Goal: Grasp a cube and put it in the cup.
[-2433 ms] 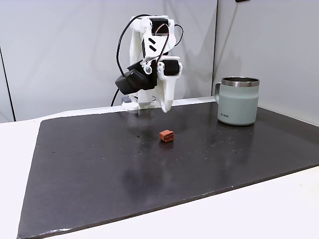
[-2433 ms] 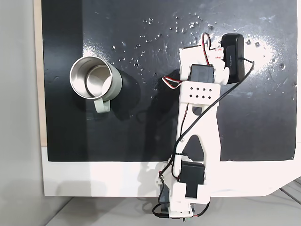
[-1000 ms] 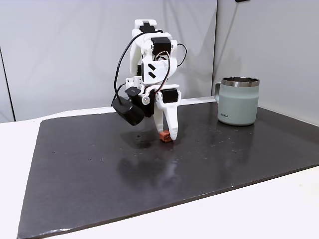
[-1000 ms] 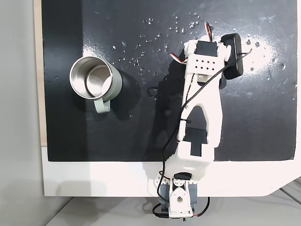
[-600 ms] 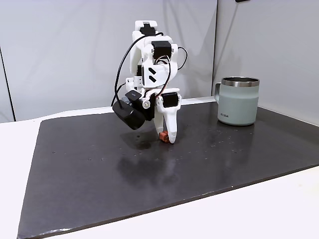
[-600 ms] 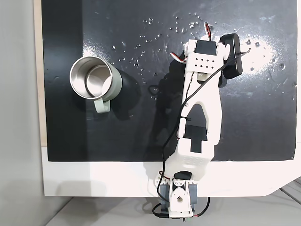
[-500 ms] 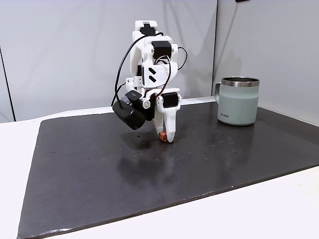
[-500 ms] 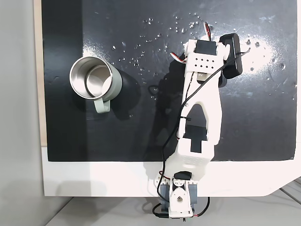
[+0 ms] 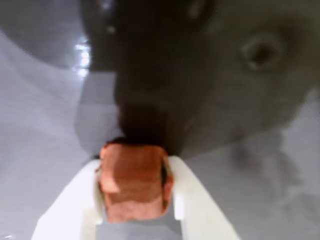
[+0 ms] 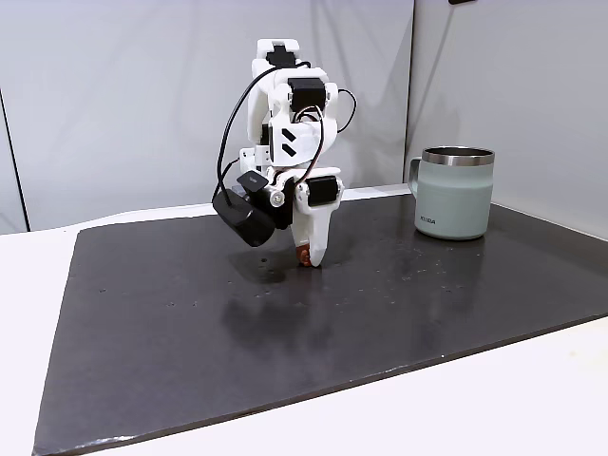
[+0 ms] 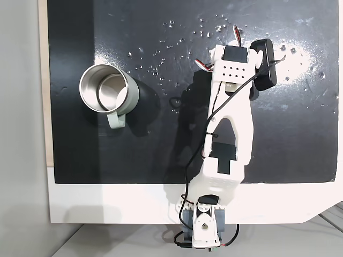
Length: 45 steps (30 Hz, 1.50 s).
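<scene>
1. Gripper (image 9: pixel 135 200) first: from my remote seat I see its 2 white fingers (image 9: pixel 192 200) pressed against both sides of the cube (image 9: pixel 132 187) in the wrist view, so it is clamped on the block.
2. Compared with half a second ago, the fingers in a fixed view have drawn in from a wider stance around the cube (image 10: pixel 302 255), and only a sliver of reddish-brown shows at the tips of the gripper (image 10: pixel 309 258).
3. I judge the grasp is made, or very nearly; the cube looks to be at or just above the dark mat (image 10: pixel 190 313), and I cannot tell whether it has left the surface.
4. That leaves the lift and the carry to the cup (image 10: pixel 456 193), which stands upright and well apart from the arm, its open mouth bare in the top-down fixed view (image 11: pixel 102 88).
5. Between the gripper and the cup the mat is free of other things, so I have open room for the carry.
6. Edges to mind: the cup's steel rim (image 10: pixel 458 154) and handle (image 11: pixel 115 120), and the mat's border just beyond the cup in the top-down view.
</scene>
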Tool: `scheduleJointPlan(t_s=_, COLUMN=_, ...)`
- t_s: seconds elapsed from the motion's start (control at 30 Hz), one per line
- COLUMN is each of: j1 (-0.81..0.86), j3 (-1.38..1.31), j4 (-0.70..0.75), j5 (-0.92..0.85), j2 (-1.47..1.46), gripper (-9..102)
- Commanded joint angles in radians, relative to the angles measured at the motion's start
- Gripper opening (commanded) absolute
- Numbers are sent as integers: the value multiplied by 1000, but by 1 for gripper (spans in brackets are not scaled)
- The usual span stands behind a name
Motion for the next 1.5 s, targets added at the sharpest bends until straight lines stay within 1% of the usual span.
scheduleJointPlan(t_s=0.0, j1=0, j3=-51, j4=25, j5=18, j2=132, gripper=7)
scheduleJointPlan(t_s=0.37, j1=-28, j3=-52, j4=150, j5=78, j2=453, gripper=7)
scheduleJointPlan(t_s=0.53, j1=-41, j3=-58, j4=178, j5=87, j2=597, gripper=7)
scheduleJointPlan(t_s=0.8, j1=-95, j3=-130, j4=227, j5=94, j2=615, gripper=7)
scheduleJointPlan(t_s=0.97, j1=-218, j3=-184, j4=245, j5=124, j2=594, gripper=7)
scheduleJointPlan(t_s=1.2, j1=-448, j3=-417, j4=330, j5=219, j2=436, gripper=7)
scheduleJointPlan(t_s=1.37, j1=-611, j3=-569, j4=385, j5=233, j2=307, gripper=7)
scheduleJointPlan(t_s=1.47, j1=-683, j3=-603, j4=400, j5=224, j2=255, gripper=7)
